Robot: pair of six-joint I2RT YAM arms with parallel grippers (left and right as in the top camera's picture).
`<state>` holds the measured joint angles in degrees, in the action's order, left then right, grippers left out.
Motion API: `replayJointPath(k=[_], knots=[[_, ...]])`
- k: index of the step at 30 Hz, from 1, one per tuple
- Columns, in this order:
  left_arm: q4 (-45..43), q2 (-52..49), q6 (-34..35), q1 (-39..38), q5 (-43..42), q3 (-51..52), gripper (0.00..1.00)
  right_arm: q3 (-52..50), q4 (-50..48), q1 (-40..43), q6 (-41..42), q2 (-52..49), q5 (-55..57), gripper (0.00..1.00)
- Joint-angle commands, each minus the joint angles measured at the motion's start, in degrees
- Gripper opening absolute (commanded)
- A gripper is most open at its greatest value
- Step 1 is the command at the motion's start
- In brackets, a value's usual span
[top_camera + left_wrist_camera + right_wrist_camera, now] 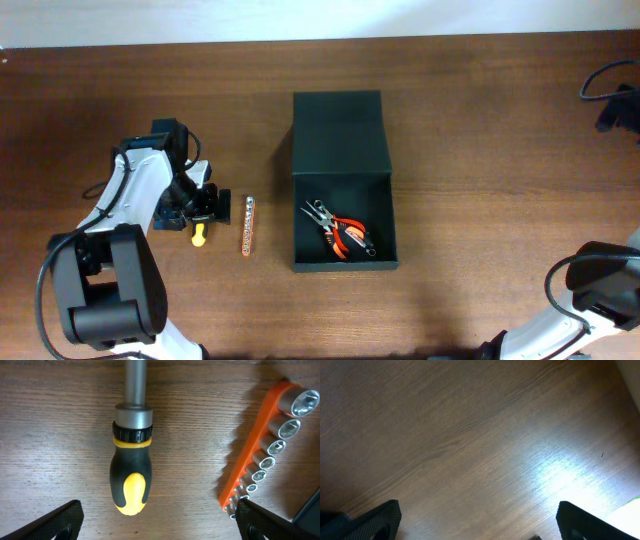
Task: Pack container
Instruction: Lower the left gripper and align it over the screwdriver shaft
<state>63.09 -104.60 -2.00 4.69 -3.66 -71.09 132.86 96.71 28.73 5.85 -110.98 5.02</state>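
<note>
Left jaws are spread wide and grip nothing. On the left wrist view you see both fingertips (52, 522) at the bottom corners, with the screwdriver (129, 477) lying on the surface (60, 435) between them and touching neither. Its black-and-yellow handle butt points toward the camera, and the steel shaft runs up out of frame.

Just beside the handle sits the orange socket rail (260, 455), sockets facing up, lying at a slant and apart from the screwdriver.

Overhead, the rail lies between the screwdriver and the container (338, 135). That puts the container well apart from your left jaws, past the rail toward the middle of the surface. Its flap lid is folded back flat on the far side and the box is open at the top. Orange-handled pliers (340, 235) lie inside, near the front wall.

Right jaws are also wide apart and hold nothing. The fingertips (370, 520) show at the bottom corners of the right wrist view with only bare wood between them. You get no container in that view. Overhead, the right arm (600, 290) sits at the near right corner, well apart from the container.
</note>
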Motion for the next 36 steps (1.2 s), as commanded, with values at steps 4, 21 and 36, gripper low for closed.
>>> replayJointPath(k=[4, 21, 36], knots=[[-1.8, -0.4, -7.6, 0.4, 0.0, -0.8, 0.99, -0.1, 0.0, 0.2, 0.5, 0.0, -0.1, 0.99], [-4.5, -3.2, -3.3, 0.4, 7.6, -0.8, 0.99, -0.1, 0.0, 0.2, 0.5, 0.0, -0.1, 0.99], [-4.3, -5.1, -2.8, 0.4, 3.4, -0.8, 0.99, -0.1, 0.0, 0.2, 0.5, 0.0, -0.1, 0.99]])
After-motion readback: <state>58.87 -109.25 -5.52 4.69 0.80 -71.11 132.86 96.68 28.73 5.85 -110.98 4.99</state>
